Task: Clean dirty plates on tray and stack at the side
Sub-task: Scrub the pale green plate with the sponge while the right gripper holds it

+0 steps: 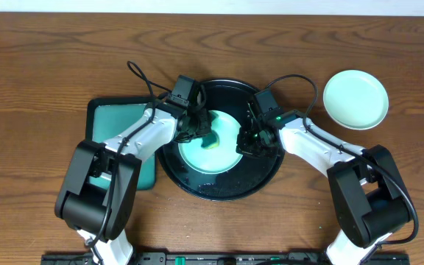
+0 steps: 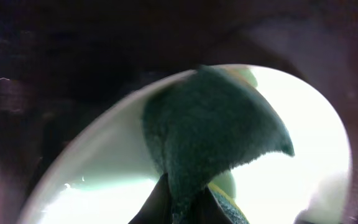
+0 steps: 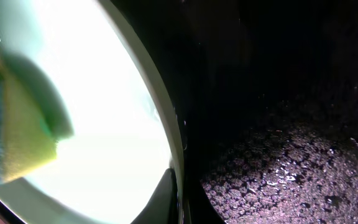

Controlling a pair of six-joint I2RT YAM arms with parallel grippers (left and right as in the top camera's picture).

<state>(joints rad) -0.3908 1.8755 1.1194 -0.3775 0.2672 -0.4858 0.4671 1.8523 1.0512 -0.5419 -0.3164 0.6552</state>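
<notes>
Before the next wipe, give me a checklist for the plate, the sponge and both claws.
1. Sponge held in left claw: ok, pinched between its fingers.
2. Sponge touching the mint plate: ok.
3. Right claw gripping that plate's rim: cannot tell; it sits at the rim.
4. Mint plate inside the black tray: ok.
5. Plate free of smears: cannot tell, glare.
6. Second mint plate beside the tray: ok, on the table, apart from it.
</notes>
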